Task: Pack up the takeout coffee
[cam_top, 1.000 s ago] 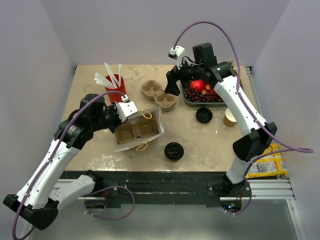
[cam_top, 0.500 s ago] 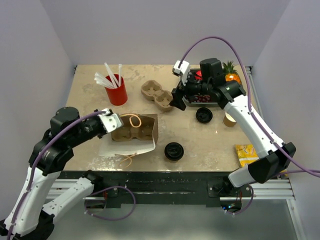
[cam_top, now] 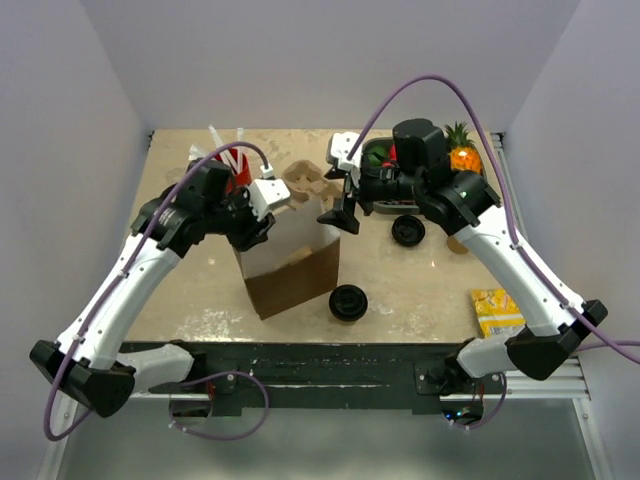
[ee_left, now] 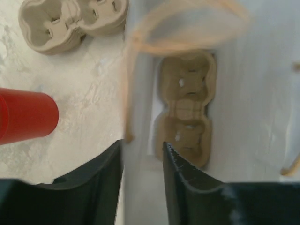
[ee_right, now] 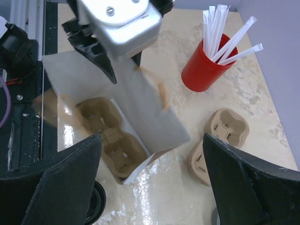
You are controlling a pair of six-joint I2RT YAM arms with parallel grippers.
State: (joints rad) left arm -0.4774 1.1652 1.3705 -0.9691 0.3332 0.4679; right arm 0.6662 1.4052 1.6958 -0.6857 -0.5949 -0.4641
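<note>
Top external view: the paper bag [cam_top: 295, 265] is now standing upright on the bench [cam_top: 420, 290] with its mouth facing up; half a second ago it was lying on its side.
Left tool: the left tool [cam_top: 262, 215] is sitting at the bag's left rim, having swung up and inward with the bag. In the left wrist view its fingers [ee_left: 101, 183] are standing apart with the white wall running between them. It is straddling the rim rather than pinching it, and looks to be letting go.
Right tool: the right tool [cam_top: 344, 205] is hanging just beside the bag's right rim, having come across from farther back. Its fingers are spread wide with nothing between them.
Cup carrier: the cup carrier [ee_left: 185, 110] is lying flat at the bottom of the bag, with both wells facing up and empty.
Takeout coffee: the takeout coffee [cam_top: 348, 302] is sitting on the bench just beside the bag's near right corner, in the same spot as before. Neither tool is touching it.
Meaning for the task: the bag is looking ready to receive, but the coffee itself is not yet packed. The free right tool is probably the one to fetch the cup and lower it into a well. The bag may be tipping once the left tool is fully off it.
</note>
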